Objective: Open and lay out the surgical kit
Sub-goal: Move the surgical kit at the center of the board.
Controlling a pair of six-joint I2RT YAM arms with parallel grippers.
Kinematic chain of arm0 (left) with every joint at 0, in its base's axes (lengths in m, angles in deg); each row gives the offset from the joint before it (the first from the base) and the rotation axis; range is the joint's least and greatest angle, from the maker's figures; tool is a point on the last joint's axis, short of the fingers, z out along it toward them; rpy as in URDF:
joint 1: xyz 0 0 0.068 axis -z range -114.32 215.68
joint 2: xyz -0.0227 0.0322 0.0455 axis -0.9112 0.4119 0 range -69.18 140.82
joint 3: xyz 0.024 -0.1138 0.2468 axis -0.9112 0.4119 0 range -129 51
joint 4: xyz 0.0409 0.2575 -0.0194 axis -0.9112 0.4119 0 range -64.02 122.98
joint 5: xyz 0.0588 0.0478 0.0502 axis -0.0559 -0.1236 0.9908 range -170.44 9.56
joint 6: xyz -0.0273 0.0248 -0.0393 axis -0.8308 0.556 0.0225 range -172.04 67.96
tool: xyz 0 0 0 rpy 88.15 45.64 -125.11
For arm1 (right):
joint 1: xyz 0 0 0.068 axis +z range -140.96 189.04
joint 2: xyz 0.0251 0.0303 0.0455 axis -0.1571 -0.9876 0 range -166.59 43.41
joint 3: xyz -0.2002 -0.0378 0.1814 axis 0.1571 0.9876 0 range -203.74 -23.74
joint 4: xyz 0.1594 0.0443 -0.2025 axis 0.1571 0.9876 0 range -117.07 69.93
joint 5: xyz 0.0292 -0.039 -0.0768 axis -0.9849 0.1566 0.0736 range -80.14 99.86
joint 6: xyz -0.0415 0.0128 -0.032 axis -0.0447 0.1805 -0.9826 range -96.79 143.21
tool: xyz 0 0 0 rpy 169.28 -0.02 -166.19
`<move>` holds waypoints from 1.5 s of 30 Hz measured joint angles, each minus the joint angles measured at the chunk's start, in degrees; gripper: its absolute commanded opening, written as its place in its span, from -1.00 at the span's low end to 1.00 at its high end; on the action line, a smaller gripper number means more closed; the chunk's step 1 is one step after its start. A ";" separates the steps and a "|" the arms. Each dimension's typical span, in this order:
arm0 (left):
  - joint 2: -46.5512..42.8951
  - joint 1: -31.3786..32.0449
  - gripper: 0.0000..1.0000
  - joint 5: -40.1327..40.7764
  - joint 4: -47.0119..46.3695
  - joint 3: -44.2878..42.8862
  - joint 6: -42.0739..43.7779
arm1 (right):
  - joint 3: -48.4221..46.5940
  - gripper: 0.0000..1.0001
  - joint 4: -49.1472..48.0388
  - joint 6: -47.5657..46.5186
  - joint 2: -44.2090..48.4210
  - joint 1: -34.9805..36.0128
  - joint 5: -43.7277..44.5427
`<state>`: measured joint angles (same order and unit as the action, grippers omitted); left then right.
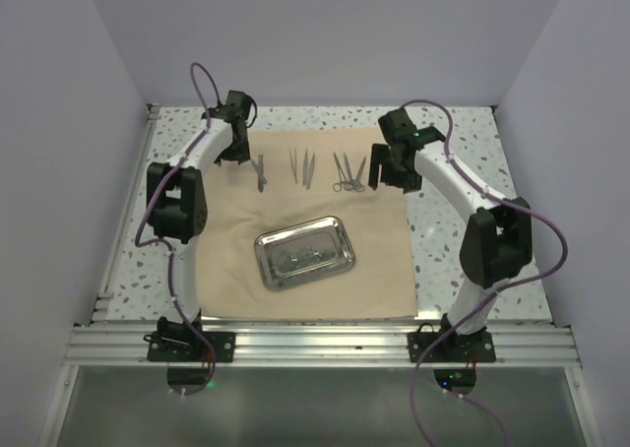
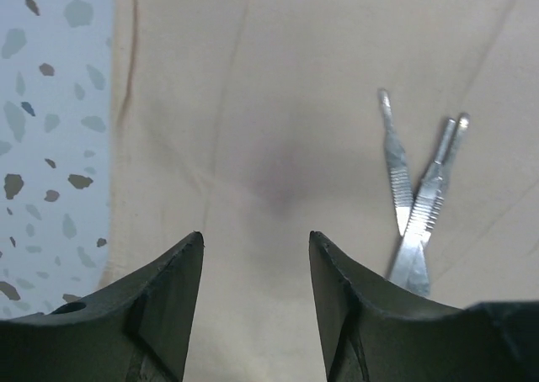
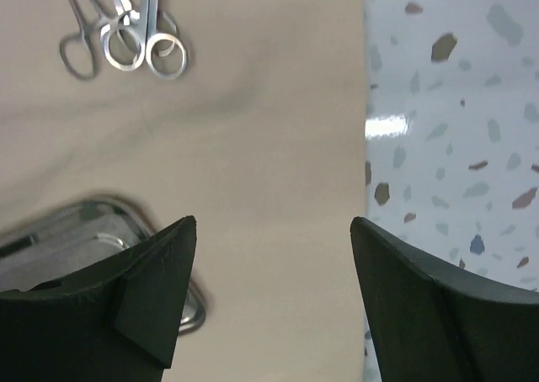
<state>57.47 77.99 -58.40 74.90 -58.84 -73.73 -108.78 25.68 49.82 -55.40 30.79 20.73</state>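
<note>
The tan cloth wrap (image 1: 231, 265) lies spread flat on the table. The shiny steel tray (image 1: 347, 242) sits on its middle with small metal pieces in it. Along the cloth's far edge lie crossed scalpel handles, slim forceps (image 1: 301, 166) and ring-handled scissors (image 1: 347, 173). My left gripper (image 1: 238, 158) is open and empty over bare cloth (image 2: 278, 104), with the crossed scalpel handles to its right. My right gripper (image 1: 381, 178) is open and empty over the cloth (image 3: 269, 104) near its right edge. The scissor rings (image 3: 126, 47) and the tray's rim (image 3: 101, 204) show in the right wrist view.
The terrazzo table (image 1: 463, 152) shows round the cloth, also in the left wrist view (image 2: 50, 104) and the right wrist view (image 3: 455, 104). White walls close in three sides. An aluminium rail (image 1: 315, 344) runs along the near edge.
</note>
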 measured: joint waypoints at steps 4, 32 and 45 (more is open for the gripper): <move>0.76 -3.17 0.04 0.20 -0.42 -0.35 0.02 | -10.21 0.52 -1.29 -0.50 -9.92 -3.65 0.11; 20.37 -10.91 -0.96 -7.34 -4.74 -22.58 3.37 | -59.69 -1.00 4.94 0.72 -53.22 -11.21 -3.13; 7.87 -13.07 0.60 -13.07 -10.97 -6.45 1.99 | -23.96 0.97 -7.54 0.35 -28.98 -13.99 -4.24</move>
<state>65.34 64.92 -71.47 63.93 -65.29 -71.74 -132.73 18.14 50.17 -84.38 16.81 16.49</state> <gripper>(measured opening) 0.798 0.984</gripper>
